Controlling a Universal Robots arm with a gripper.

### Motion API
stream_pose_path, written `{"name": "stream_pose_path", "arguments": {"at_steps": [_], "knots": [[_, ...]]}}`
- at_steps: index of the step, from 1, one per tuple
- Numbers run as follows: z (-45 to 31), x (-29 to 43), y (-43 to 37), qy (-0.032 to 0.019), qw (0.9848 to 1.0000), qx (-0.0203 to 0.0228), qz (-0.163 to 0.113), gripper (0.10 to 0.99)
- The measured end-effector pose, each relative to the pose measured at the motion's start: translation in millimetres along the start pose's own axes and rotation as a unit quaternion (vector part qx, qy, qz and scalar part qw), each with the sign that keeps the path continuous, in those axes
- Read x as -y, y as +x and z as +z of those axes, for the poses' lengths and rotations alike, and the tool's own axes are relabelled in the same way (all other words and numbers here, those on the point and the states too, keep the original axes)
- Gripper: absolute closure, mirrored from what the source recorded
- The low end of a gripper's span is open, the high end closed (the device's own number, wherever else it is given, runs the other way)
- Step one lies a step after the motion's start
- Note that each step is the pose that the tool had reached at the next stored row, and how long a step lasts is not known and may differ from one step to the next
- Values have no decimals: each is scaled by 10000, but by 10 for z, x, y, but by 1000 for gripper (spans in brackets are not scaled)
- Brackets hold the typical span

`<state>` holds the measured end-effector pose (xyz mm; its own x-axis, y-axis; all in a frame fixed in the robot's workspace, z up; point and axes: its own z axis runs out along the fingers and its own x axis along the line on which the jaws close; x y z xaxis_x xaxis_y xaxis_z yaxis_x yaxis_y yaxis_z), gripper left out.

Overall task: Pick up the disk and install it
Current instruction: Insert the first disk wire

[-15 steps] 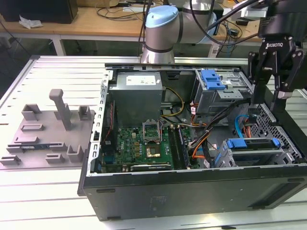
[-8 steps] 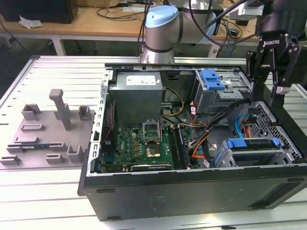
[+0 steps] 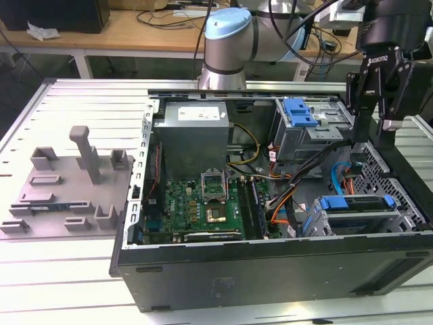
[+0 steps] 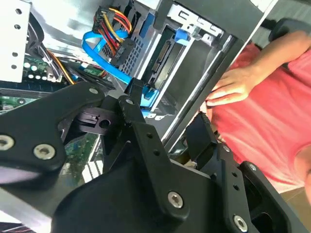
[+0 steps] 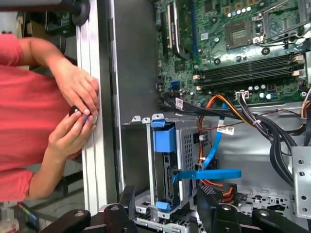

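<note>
1 disk (image 3: 358,206) in drv bay (image 3: 408,215), fingers (image 3: 354,101) apart

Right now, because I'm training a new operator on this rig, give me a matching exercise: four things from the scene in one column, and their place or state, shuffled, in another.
Things
1. end effector
2. disk
3. motherboard
4. person's hands

Place or state
A. green, lying flat inside the case
B. in the metal drive cage, with a blue rail
C. open and empty, above the case's end at the exterior view's right
D. outside the case wall, close together

Pairs: 1-C, 2-B, 3-A, 4-D
</note>
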<state>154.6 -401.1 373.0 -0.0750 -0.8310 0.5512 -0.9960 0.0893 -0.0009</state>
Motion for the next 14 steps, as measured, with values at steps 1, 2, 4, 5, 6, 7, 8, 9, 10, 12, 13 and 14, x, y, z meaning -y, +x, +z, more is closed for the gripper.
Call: {"name": "stream_pose_path", "arguments": {"at_steps": [1,2,4,5,6,7,8,9,10,12,13,14], "knots": [[3,0,-3,-37,10000,0,57,463],[6,0,-5,-67,9999,1,106,463],[3,-1,-11,13,9997,15,229,463],[1,-1,-13,118,9994,30,309,463],[1,-1,-14,177,9992,39,354,463],[0,-1,-15,230,9989,48,394,463],[-1,-1,-17,303,9985,61,450,463],[-2,-1,-18,357,9981,72,494,463],[-3,-2,-19,403,9976,83,549,463],[-1,-2,-21,354,9972,79,659,463],[2,-4,-28,323,9969,75,716,463],[1,-16,-40,320,9968,74,726,463]]}}
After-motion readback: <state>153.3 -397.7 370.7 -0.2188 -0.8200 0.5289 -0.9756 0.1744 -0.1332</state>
